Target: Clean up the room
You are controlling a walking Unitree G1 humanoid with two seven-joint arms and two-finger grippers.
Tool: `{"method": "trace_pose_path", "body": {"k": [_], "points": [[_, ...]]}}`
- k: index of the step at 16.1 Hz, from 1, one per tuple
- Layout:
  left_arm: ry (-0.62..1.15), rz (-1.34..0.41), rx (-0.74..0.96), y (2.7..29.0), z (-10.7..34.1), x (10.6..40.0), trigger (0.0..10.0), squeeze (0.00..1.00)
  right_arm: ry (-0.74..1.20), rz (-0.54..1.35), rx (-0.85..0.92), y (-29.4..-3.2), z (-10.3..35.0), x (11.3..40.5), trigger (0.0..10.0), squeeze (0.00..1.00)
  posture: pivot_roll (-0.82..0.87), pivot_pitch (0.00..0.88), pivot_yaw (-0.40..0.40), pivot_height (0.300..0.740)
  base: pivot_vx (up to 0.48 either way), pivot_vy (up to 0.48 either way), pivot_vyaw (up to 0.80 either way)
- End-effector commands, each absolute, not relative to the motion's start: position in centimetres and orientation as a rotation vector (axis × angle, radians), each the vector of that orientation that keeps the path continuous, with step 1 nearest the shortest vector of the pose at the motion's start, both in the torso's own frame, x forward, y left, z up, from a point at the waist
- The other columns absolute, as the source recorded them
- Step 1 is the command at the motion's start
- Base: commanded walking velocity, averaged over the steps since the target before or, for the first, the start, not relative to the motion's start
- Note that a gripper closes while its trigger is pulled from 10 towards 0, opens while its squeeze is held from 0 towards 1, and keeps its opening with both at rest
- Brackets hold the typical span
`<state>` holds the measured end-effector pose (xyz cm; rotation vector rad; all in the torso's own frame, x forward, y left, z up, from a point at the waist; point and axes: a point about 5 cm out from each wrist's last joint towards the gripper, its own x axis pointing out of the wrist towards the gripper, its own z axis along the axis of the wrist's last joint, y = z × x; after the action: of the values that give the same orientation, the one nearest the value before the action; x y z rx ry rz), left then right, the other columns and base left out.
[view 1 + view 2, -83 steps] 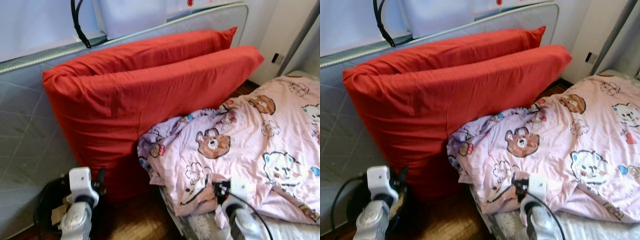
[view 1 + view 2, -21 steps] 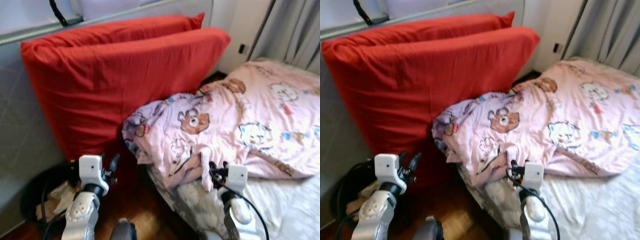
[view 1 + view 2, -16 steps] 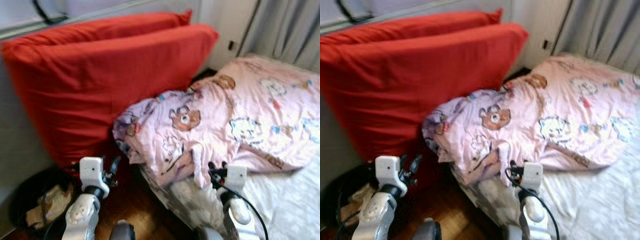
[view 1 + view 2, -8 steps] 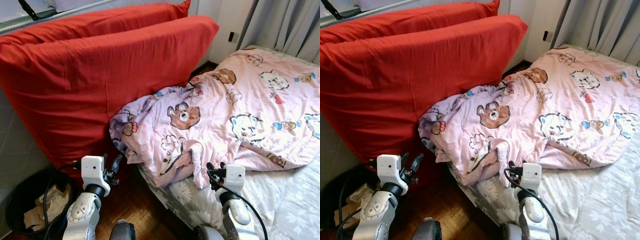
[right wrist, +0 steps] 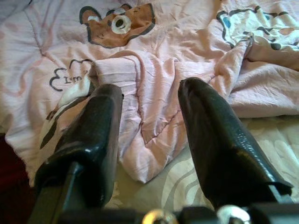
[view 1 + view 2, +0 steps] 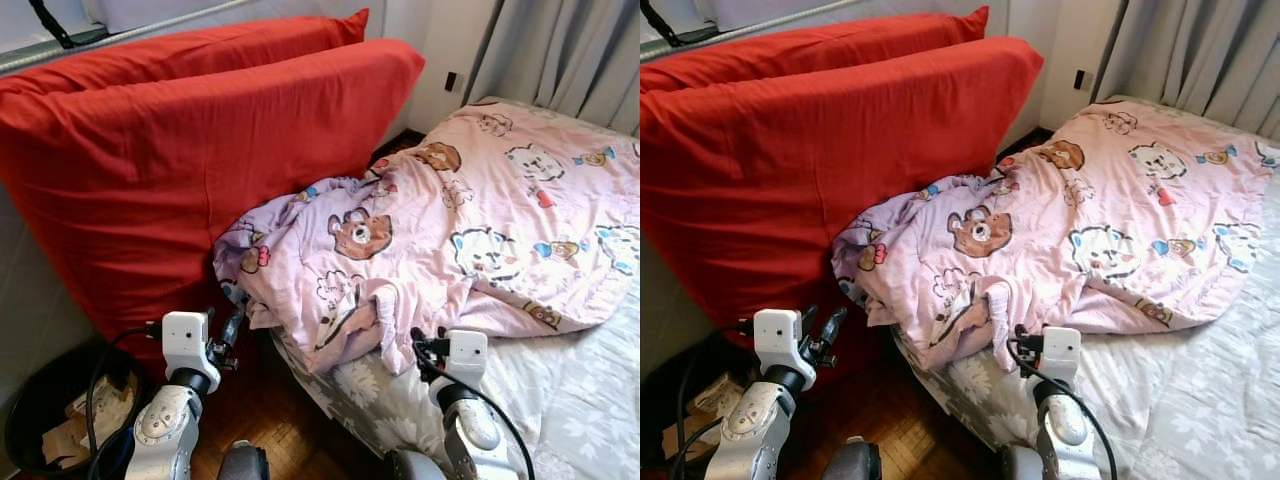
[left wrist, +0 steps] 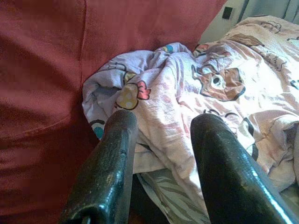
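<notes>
Pink cartoon-bear cotton quilt (image 6: 440, 225) is lying crumpled mid-frame, spilling off the grey floral bed (image 6: 560, 400) against one big red folded mattress, probably needing straightening. Right end effector (image 5: 147, 135), fingers apart, is aiming at its folded edge; left end effector (image 7: 161, 154), also spread, is hovering lower left.

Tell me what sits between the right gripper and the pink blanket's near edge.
Bare flowered sheet. The right wrist view shows the right gripper open, its jaws over the pink blanket edge.
</notes>
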<state>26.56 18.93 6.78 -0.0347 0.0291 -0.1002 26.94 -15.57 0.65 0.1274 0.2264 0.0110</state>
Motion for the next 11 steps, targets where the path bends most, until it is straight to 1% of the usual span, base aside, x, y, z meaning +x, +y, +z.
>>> {"method": "trace_pose_path", "body": {"k": [1, 6, 9, 11], "points": [[0.031, -0.103, -0.043, 18.95, 6.91, 26.63, 10.0, 0.00, 0.229, 0.018, 0.124, -15.36, 0.54, 26.77, 10.0, 0.00, 0.03, 0.077, 0.002, 0.620, 0.000, 0.000, 0.00], [0.032, -0.105, -0.039, 18.99, 6.91, 26.64, 10.0, 0.00, 0.227, 0.018, 0.132, -15.40, 0.44, 26.60, 10.0, 0.00, 0.03, 0.078, 0.004, 0.620, 0.000, 0.000, 0.00], [0.034, -0.107, -0.038, 19.00, 6.91, 26.67, 10.0, 0.00, 0.229, 0.054, 0.109, -15.07, 0.36, 26.48, 10.0, 0.00, 0.03, 0.079, 0.004, 0.620, 0.000, 0.000, 0.00], [0.035, -0.107, -0.037, 19.00, 6.91, 26.68, 10.0, 0.00, 0.226, 0.073, 0.098, -14.91, 0.35, 26.41, 10.0, 0.00, 0.03, 0.079, 0.004, 0.620, 0.000, 0.000, 0.67]]}}
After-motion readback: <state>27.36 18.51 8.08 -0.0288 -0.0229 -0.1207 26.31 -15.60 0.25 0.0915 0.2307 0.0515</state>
